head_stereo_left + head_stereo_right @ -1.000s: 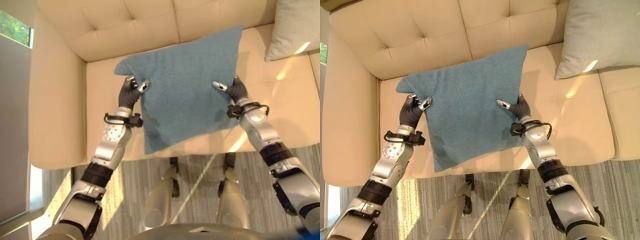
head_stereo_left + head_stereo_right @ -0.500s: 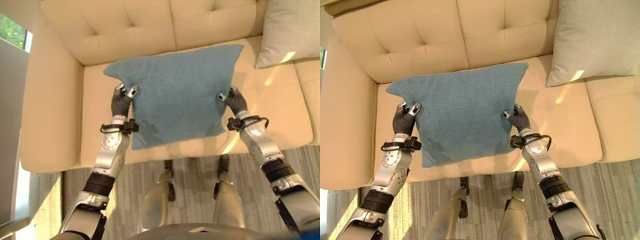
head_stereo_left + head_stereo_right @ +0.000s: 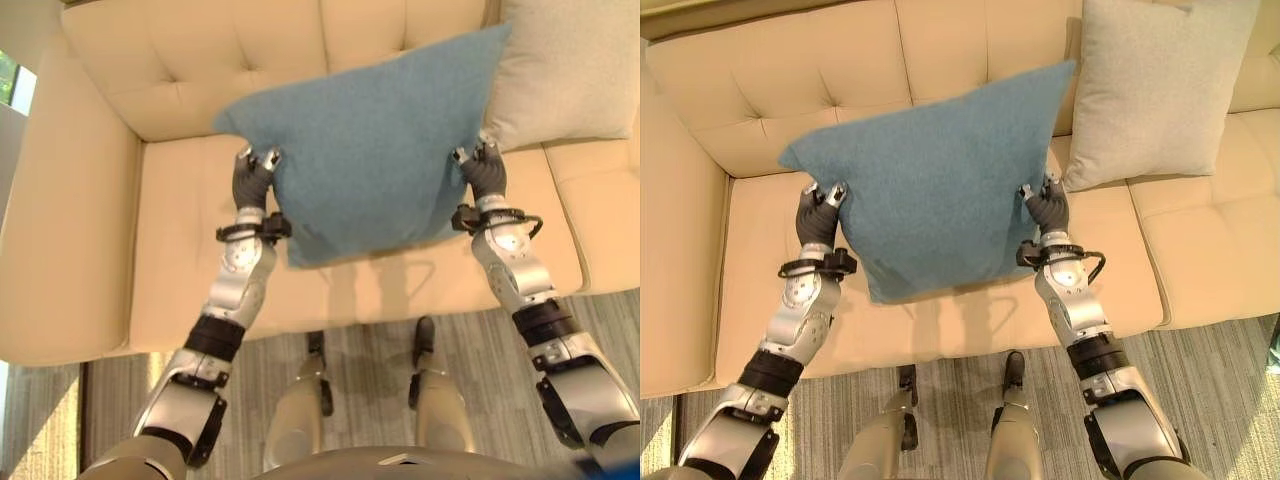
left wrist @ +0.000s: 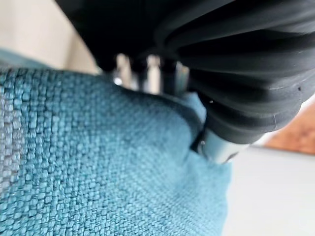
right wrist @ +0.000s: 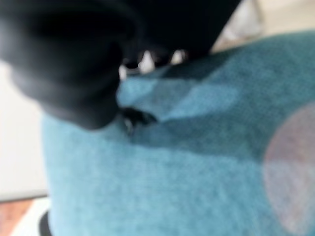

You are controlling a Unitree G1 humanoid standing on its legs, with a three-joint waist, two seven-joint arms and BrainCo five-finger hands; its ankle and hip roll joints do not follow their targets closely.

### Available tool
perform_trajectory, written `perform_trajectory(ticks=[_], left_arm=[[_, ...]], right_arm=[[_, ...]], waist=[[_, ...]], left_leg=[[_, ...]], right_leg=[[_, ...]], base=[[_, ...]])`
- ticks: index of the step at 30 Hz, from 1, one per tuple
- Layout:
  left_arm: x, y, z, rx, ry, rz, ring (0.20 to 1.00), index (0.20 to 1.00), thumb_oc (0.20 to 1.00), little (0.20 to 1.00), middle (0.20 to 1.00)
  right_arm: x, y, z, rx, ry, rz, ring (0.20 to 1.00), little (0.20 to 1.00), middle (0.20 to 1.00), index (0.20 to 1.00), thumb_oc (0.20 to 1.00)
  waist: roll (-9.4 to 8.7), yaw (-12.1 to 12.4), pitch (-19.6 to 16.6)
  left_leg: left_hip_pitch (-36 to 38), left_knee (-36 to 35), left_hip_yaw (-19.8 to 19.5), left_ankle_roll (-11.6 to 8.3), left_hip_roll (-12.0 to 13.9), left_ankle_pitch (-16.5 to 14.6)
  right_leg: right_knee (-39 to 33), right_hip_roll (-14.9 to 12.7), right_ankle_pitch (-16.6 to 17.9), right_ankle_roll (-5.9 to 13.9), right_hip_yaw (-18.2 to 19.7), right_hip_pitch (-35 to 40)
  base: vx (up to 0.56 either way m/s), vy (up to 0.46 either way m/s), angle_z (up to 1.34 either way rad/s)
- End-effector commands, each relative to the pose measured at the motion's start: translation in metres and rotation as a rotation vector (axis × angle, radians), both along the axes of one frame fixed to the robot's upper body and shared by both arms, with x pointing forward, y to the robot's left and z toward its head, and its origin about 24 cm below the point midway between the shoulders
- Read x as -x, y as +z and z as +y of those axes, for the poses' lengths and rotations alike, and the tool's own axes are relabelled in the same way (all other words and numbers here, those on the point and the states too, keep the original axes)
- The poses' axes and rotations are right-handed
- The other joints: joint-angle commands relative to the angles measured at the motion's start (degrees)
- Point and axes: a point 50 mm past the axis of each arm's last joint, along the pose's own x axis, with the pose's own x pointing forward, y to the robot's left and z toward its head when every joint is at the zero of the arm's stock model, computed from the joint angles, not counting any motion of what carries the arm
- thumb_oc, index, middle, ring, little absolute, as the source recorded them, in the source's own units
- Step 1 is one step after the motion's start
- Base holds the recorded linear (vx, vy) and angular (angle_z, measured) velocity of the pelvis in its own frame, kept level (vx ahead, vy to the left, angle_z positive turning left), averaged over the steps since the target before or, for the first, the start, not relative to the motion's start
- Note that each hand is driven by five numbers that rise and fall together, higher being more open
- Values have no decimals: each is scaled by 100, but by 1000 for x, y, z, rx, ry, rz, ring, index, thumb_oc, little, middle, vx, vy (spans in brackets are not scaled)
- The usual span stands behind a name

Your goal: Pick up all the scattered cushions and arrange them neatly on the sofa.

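A blue square cushion point(image 3: 365, 150) hangs lifted above the cream sofa's seat point(image 3: 190, 270), tilted with its top corner near the backrest. My left hand point(image 3: 252, 180) pinches its left edge and my right hand point(image 3: 485, 172) pinches its right edge. Up close, the left wrist view has the blue weave point(image 4: 88, 162) pressed under my left hand point(image 4: 236, 98), and the right wrist view has the blue cushion point(image 5: 187, 162) caught under my right hand point(image 5: 83, 73). A pale grey cushion point(image 3: 1155, 85) leans upright against the backrest just right of the blue one.
The sofa's tufted backrest point(image 3: 230, 55) runs behind the cushions, and its broad left armrest point(image 3: 55, 220) rises at the left. A second seat cushion point(image 3: 1200, 245) lies to the right. Striped grey carpet point(image 3: 1200, 360) lies in front of the sofa.
Both hands have raised the blue cushion off the seat toward the backrest. Its right corner now overlaps the pale grey cushion. The camera has shifted, bringing more of the sofa's right side into view.
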Motion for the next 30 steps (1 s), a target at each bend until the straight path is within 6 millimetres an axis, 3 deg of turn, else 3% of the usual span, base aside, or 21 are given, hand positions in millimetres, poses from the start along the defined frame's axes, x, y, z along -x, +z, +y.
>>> perform_trajectory(ticks=[1, 4, 6, 9, 11, 13, 15, 19, 22, 30], left_arm=[[-5, 56, -33, -158, -100, -230, 200, 200, 200, 200, 200], [-15, 86, -38, -235, -64, -291, 200, 200, 200, 200, 200], [-16, 86, -38, -235, -64, -292, 200, 200, 200, 200, 200], [-30, 139, -44, -355, 10, -383, 200, 200, 200, 200, 200], [-33, 163, -46, -408, 50, -420, 200, 200, 200, 200, 200], [-34, 173, -47, -423, 64, -437, 200, 200, 200, 200, 200], [-32, 199, -48, -445, 92, -482, 200, 200, 200, 200, 200], [-25, 223, -49, -451, 103, -546, 200, 200, 200, 200, 200], [-23, 229, -49, -434, 96, -560, 200, 200, 200, 200, 200], [-25, 213, -42, -383, 77, -534, 200, 200, 200, 200, 200]], right_arm=[[7, 75, 54, 37, 173, -343, 200, 200, 200, 200, 200], [-1, 101, 57, 91, 113, -390, 200, 200, 200, 200, 200], [-1, 101, 57, 91, 113, -392, 200, 200, 200, 200, 200], [-14, 141, 63, 151, 42, -450, 200, 200, 200, 200, 200], [-17, 156, 65, 181, 16, -470, 200, 200, 200, 200, 200], [-17, 166, 67, 182, 11, -489, 200, 200, 200, 200, 200], [-16, 185, 67, 160, 2, -522, 200, 200, 200, 200, 200], [-15, 199, 71, 178, 15, -542, 200, 200, 200, 200, 200], [-16, 204, 71, 192, 16, -543, 200, 200, 200, 200, 200], [-19, 202, 66, 249, -8, -524, 200, 200, 200, 200, 200]], waist=[[-387, 44, -248], [-420, 58, -201], [-421, 58, -195], [-445, 105, -153], [-449, 110, -149], [-454, 114, -136], [-472, 118, -188], [-495, 135, -255], [-486, 157, -304], [-434, 294, -264]], left_leg=[[-88, 372, -57, -428, 111, -597], [-229, 331, -102, -441, 108, -557], [-231, 332, -102, -441, 108, -556], [-409, 10, -131, -505, 99, -321], [-441, -150, -142, -532, 105, -232], [-499, -186, -148, -553, 105, -206], [-682, -257, -196, -589, 83, -166], [-896, -257, -246, -608, 63, -167], [-1034, -257, -262, -646, 46, -119], [-1423, -257, -325, -716, -1, -15]], right_leg=[[63, 89, -325, -59, 172, -77], [61, 96, -290, -42, 167, -200], [62, 96, -290, -42, 166, -203], [-139, 137, -127, 26, 140, -388], [-274, 172, -54, 70, 131, -442], [-351, 191, 4, 89, 116, -485], [-555, 246, 130, 155, 98, -625], [-603, 271, 168, 235, 98, -848], [-603, 263, 210, 272, 81, -986], [-603, 215, 240, 298, -40, -1315]], base=[[0, 0, 0], [22, 12, 6], [11, 5, 9], [50, 17, 4], [51, 18, 4], [0, 0, 0], [63, -1, 1], [61, 8, 1], [55, 14, -2], [26, 15, 2]])
